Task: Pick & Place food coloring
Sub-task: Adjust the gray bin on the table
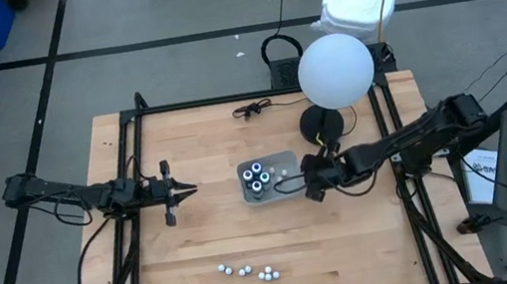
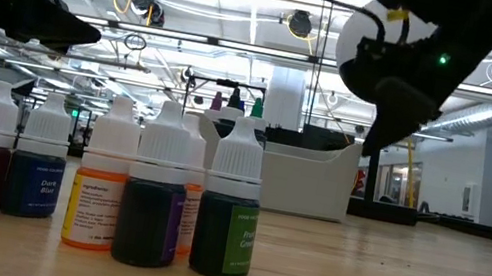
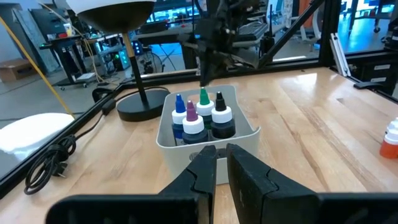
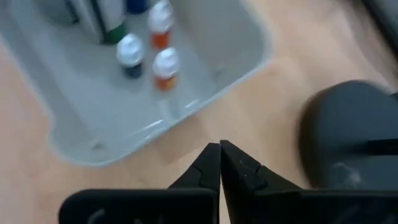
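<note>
The right tool is pressed together and empty, just beside the tray. More small bottles stand on the bench. They look light and tippy; grab one round its middle.

Open lab hall: ceiling trusses, cable reels, workstations.

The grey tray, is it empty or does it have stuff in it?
Not empty. The grey rectangular plastic tray holds tall dark bottles at one end and small white-capped dropper bottles standing upright beside them; part of its floor is bare.
</note>
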Robot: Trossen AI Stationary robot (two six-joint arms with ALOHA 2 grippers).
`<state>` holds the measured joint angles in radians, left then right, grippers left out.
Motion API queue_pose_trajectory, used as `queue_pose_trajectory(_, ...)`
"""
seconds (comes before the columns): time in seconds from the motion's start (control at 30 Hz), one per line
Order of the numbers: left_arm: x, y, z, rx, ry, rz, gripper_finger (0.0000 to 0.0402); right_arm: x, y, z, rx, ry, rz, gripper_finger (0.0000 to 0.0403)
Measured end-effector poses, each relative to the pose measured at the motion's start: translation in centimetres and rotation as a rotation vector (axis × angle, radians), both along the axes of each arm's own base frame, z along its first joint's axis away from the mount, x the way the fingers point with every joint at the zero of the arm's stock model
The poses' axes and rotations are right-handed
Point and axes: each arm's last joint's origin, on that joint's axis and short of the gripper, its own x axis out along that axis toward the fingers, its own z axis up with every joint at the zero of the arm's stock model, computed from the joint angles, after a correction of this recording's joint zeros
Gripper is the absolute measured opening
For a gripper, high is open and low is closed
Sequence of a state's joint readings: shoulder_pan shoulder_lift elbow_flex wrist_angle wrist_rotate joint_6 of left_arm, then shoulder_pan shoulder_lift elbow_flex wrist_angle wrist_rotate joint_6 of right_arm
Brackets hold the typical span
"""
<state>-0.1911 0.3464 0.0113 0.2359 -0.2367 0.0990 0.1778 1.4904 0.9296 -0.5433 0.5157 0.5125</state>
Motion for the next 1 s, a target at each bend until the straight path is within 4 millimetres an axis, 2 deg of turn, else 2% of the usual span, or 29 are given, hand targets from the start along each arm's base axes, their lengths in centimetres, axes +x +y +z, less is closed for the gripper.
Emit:
queue_pose_trajectory(0.23,0.0,0.0,0.0,0.000,0.000,0.000,0.0047,0.1,0.1,-2.4,0.055,0.004,0.001,0.0000)
queue_pose_trajectory(0.47,0.0,0.0,0.0,0.001,0.000,0.000,0.0047,0.1,0.3,-3.8,0.138,-0.089,0.040,0.0000)
queue_pose_trajectory(0.77,0.0,0.0,0.0,0.001,0.000,0.000,0.0047,0.3,0.4,-4.1,0.147,-0.181,0.064,0.0000)
queue_pose_trajectory(1.0,0.0,0.0,0.0,0.001,0.000,0.000,0.0047,0.5,1.3,-3.9,0.153,-0.223,0.104,0.0000)
